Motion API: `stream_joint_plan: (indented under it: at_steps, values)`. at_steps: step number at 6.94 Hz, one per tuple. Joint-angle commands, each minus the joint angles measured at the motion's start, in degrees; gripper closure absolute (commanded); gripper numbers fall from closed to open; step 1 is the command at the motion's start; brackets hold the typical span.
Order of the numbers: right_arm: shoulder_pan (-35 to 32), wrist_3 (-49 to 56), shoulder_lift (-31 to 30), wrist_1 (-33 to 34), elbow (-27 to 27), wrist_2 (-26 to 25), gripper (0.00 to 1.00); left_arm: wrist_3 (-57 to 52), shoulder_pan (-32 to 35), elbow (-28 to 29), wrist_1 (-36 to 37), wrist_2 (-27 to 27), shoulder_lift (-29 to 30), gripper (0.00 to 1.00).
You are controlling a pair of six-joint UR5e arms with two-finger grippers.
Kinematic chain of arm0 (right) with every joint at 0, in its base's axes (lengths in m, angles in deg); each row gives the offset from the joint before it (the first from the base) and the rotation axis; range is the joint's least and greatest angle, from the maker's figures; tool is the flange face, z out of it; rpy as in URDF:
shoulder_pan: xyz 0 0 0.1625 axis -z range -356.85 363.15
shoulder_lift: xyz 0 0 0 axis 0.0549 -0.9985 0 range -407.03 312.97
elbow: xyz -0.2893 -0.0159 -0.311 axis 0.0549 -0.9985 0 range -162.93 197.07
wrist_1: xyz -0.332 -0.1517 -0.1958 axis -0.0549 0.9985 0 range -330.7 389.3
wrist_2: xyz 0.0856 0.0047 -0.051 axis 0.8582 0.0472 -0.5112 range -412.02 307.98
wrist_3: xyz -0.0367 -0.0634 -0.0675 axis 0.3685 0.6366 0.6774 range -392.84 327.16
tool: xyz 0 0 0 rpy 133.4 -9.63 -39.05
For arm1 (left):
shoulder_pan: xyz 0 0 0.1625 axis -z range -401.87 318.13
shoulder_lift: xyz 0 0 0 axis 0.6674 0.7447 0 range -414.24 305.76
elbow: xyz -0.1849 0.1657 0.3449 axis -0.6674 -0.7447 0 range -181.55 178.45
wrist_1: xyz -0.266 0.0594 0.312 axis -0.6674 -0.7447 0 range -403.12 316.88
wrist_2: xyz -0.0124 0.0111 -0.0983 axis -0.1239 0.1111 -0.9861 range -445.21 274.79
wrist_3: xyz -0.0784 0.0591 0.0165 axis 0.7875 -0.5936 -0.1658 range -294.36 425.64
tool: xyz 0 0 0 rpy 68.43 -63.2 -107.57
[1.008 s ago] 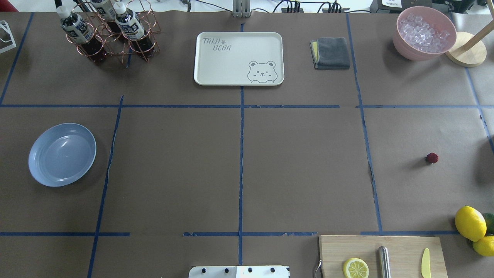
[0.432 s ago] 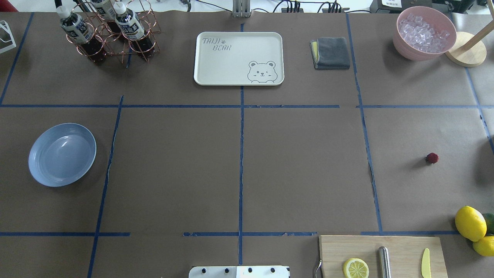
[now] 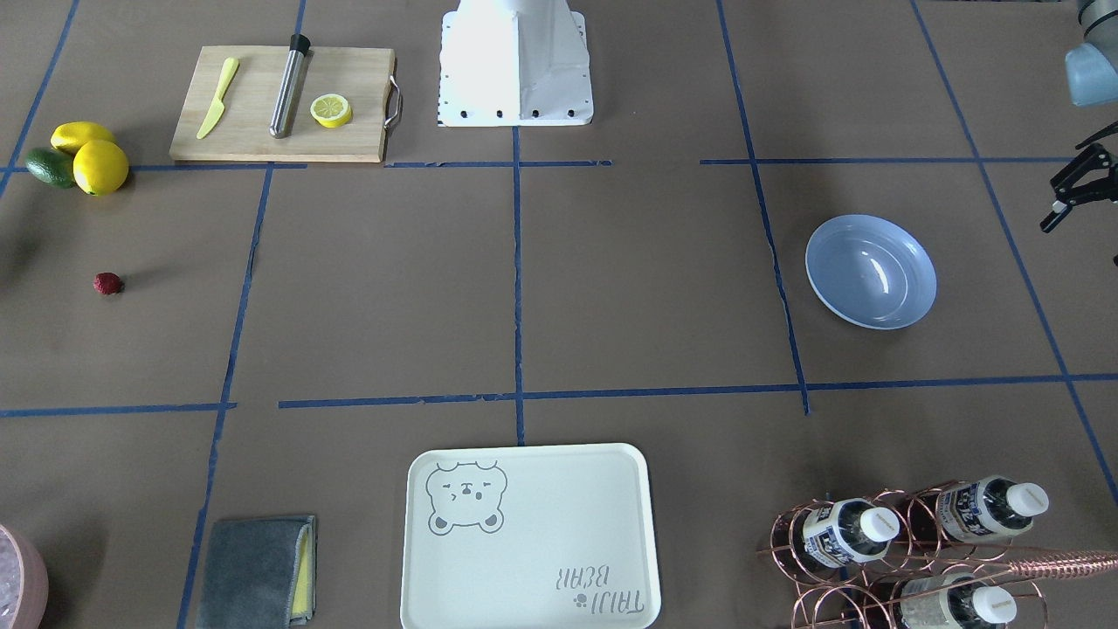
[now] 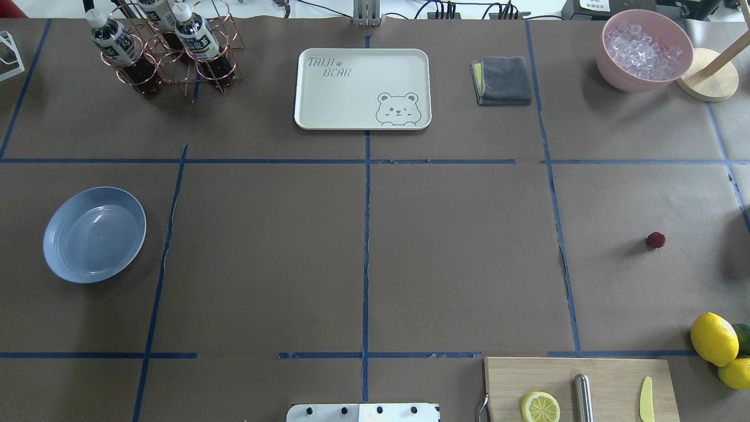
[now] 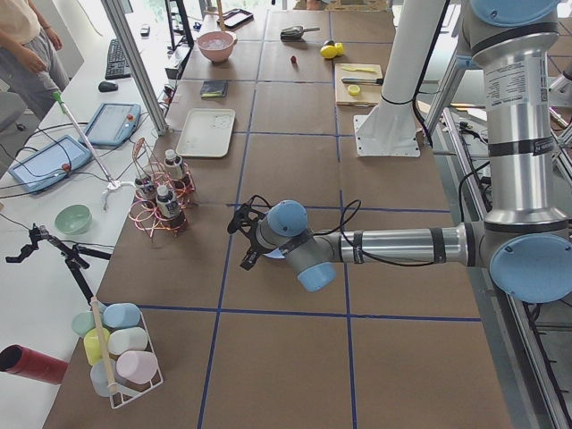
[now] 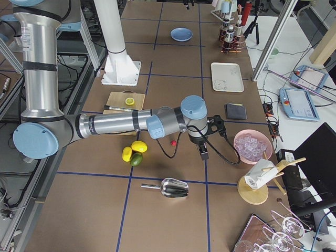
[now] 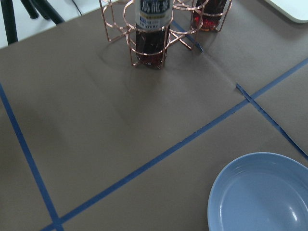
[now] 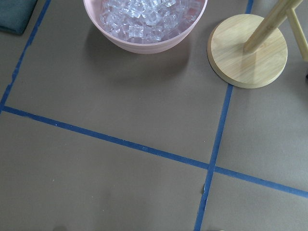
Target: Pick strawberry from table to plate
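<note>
Dark-red and bumpy, the strawberry [image 4: 656,240] lies alone on the brown table [image 4: 457,258], far to the robot's right. The lemons [image 4: 713,339] are well apart from it, and the light-blue plate [image 4: 94,235] sits bare at the far left. Nothing is gripped, so the step in hand looks like the left hand's reach for the plate. The left fingers [image 3: 1067,188] hang spread apart beyond the plate. The right fingers [image 6: 202,151] show only in a side view, where they are open. The right arm seems better placed for the berry. It should come straight down over the berry with its fingers wide on either side and low to the paper, then close softly, since so small and round a thing could roll away or bruise. The long carry to the plate wants a steady hold.
</note>
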Motion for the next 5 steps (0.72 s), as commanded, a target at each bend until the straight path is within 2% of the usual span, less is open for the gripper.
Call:
stream_joint_plan:
  at_steps: [1, 3, 5]
  values:
    - [0.07, -0.1, 0.03, -0.01, 0.02, 0.06, 0.0, 20.87, -9.73, 3.93, -6.53, 8.33, -0.31, 0.37]
    - [-0.01, -0.1, -0.06, -0.01, 0.02, 0.06, 0.0, 26.37, -17.03, 5.44, -9.35, 12.74, -0.31, 0.37]
    - [-0.01, -0.1, -0.15, -0.01, 0.02, 0.06, 0.0, 28.58, -20.04, 5.97, -10.15, 13.28, -0.31, 0.39]
